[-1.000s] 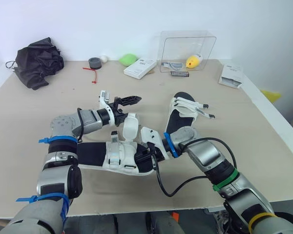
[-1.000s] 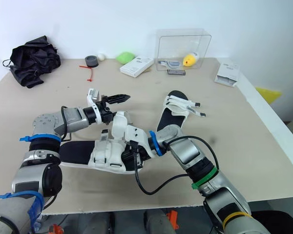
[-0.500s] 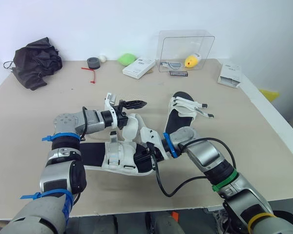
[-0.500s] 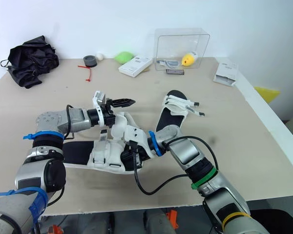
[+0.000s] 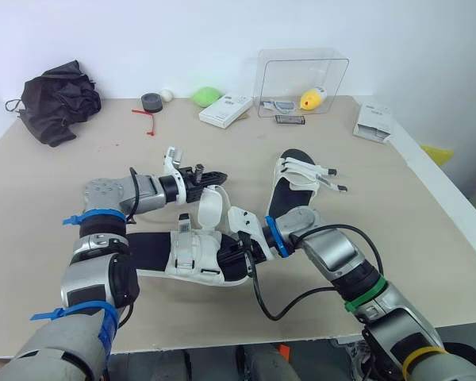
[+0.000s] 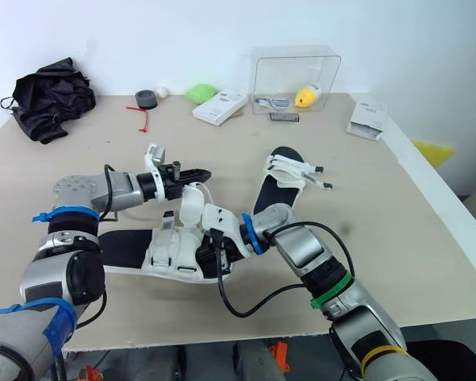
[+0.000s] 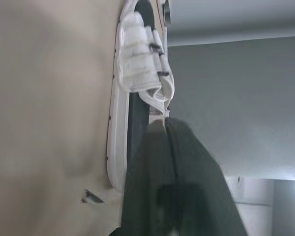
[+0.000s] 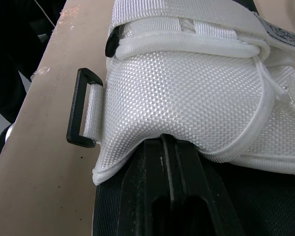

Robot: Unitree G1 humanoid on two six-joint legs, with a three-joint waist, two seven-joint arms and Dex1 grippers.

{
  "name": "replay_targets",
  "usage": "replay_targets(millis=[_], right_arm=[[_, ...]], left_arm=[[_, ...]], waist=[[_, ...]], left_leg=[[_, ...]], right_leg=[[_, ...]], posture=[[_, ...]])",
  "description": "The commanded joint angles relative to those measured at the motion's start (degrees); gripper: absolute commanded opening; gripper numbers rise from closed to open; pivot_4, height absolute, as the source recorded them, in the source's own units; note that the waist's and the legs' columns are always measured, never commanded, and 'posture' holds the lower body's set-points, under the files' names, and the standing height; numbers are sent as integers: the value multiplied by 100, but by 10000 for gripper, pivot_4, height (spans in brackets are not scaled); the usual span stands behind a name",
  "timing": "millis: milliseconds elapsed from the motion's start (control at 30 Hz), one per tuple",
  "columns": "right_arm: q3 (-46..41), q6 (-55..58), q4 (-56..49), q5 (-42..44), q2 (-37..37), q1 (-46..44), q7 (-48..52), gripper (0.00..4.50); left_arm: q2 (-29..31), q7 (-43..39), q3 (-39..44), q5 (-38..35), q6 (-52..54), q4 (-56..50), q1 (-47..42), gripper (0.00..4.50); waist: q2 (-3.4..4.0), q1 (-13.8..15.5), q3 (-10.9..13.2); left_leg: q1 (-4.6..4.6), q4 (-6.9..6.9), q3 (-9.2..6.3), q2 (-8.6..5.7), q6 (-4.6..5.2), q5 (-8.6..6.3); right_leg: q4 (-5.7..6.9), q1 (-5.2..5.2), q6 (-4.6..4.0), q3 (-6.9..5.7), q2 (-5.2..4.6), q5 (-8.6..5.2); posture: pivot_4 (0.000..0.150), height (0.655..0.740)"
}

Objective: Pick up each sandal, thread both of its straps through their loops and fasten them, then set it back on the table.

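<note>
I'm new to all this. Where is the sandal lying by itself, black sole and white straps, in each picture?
Left eye view: the lone black-soled sandal with white straps lies right of centre on the beige table.
Right eye view: same sandal, just right of centre.
Left wrist view: straight ahead of the left tool, turned sideways.
Right wrist view: close on the other sandal's white woven strap.
Shared landmark: its black strap tips.

From the head, twice: looks forward and down over the whole desk (image 5: 55,182), nearly the same scene. From the left wrist: faces right toward the far sandal (image 7: 137,54). From the right wrist: presses close against the near sandal (image 8: 187,88).
</note>
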Motion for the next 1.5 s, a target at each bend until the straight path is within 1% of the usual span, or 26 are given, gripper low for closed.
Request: replay_targets(millis=[33, 200, 300, 333, 367, 400, 467, 500, 533, 567, 667, 800, 1067, 1167, 1367, 1500], right_arm=[[258, 199, 340, -298, -72, 162, -189, 0], [270, 203, 310, -293, -82, 175, -175, 0], [278, 214, 283, -291, -94, 187, -171, 0], [280, 209, 288, -293, -97, 187, -167, 0], [281, 206, 290, -294, -98, 187, -164, 0], [283, 203, 292, -295, -100, 187, -161, 0], [288, 192, 300, -298, -101, 184, -153, 0], [294, 189, 304, -300, -94, 179, -152, 0], [298, 187, 308, -301, -89, 176, -152, 0], [301, 189, 309, -301, -83, 171, -153, 0], [302, 179, 319, -299, -84, 161, -145, 0], [296, 196, 303, -295, -90, 167, -158, 0], [271, 218, 284, -290, -134, 184, -159, 0], [268, 216, 300, -293, -133, 170, -160, 0], [274, 209, 334, -296, -108, 136, -163, 0], [268, 222, 320, -284, -109, 137, -174, 0]], left_arm=[[-5, -160, 222, -23, 148, -52, -255, 154], [58, -290, 459, -54, 206, -98, -312, 154], [202, -430, 399, 97, 319, -222, -258, 154], [249, -503, 336, 175, 342, -277, -225, 5580], [295, -559, 307, 222, 371, -305, -203, 8290], [327, -615, 300, 260, 399, -317, -192, 12917], [420, -754, 238, 384, 489, -338, -164, 23987], [511, -890, 145, 430, 648, -410, -91, 26572], [576, -1013, 75, 481, 764, -462, -41, 32694], [654, -1171, -51, 536, 906, -568, 44, 35734], [753, -1465, -160, 600, 1190, -655, 152, 35734], [746, -1760, -362, 667, 1598, -1013, 382, 35734], [565, -1907, -374, 853, 1643, -1040, 427, 35734], [398, -1859, -163, 914, 1562, -801, 301, 35734], [76, -1712, 586, 737, 1496, -197, -236, 35734], [51, -1719, 717, 797, 1640, -143, -330, 35734]], waist=[[-1, 0, 0], [-1, -5, 1], [-1, -8, 1], [-1, -9, 1], [-1, -9, 1], [-1, -10, 1], [-1, -10, 1], [-1, -12, 1], [0, -17, 2], [0, -19, 2], [0, -21, 2], [-1, -21, 3], [-1, -21, 3], [-1, -20, 3], [-4, -19, 4], [-3, -24, 4]], left_leg=[[0, 0, -1, 0, 0, 0], [-1, -1, -2, 1, -1, 0], [-1, -2, -3, 1, -1, 0], [-1, -2, -3, 1, -1, 0], [-2, -2, -3, 1, -1, 0], [-2, -2, -3, 1, -2, 0], [-2, -2, -3, 1, -3, 0], [-2, -2, -3, 1, -3, 1], [-2, -2, -3, 1, -4, 0], [-2, -2, -3, 1, -4, 0], [-1, -4, -4, 2, -7, -1], [-4, -4, -9, 2, -9, 0], [-4, -4, -9, 2, -9, 0], [-4, -4, -10, 2, -9, 0], [-8, -1, -11, 0, -8, 1], [-8, -3, -11, 1, -9, 0]], right_leg=[[0, 0, 0, -1, -1, 0], [0, -1, 0, -2, 0, 0], [0, -2, 0, -3, 0, 0], [0, -2, 0, -3, 0, 0], [0, -1, 0, -3, 0, 0], [-1, -2, 0, -3, 0, 0], [-1, -1, 0, -4, -1, 0], [-1, -1, 0, -4, -2, 0], [-1, -1, 0, -4, -2, 0], [-1, -2, 0, -4, -1, 0], [-1, -2, -1, -4, -1, -2], [-2, -2, -2, -10, -3, -2], [-2, -2, -2, -9, -3, -2], [-2, -1, -2, -10, -4, -2], [-2, -2, -1, -13, -5, -2], [-4, -2, -1, -13, -4, -2]], posture=[[1500, 7400], [1500, 7400], [1500, 7400], [1500, 7400], [1500, 7400], [1500, 7400], [1500, 7400], [1500, 7400], [1500, 7400], [1500, 7400], [1500, 7400], [1500, 7400], [1500, 7400], [1500, 7400], [1500, 7400], [1500, 7400]])
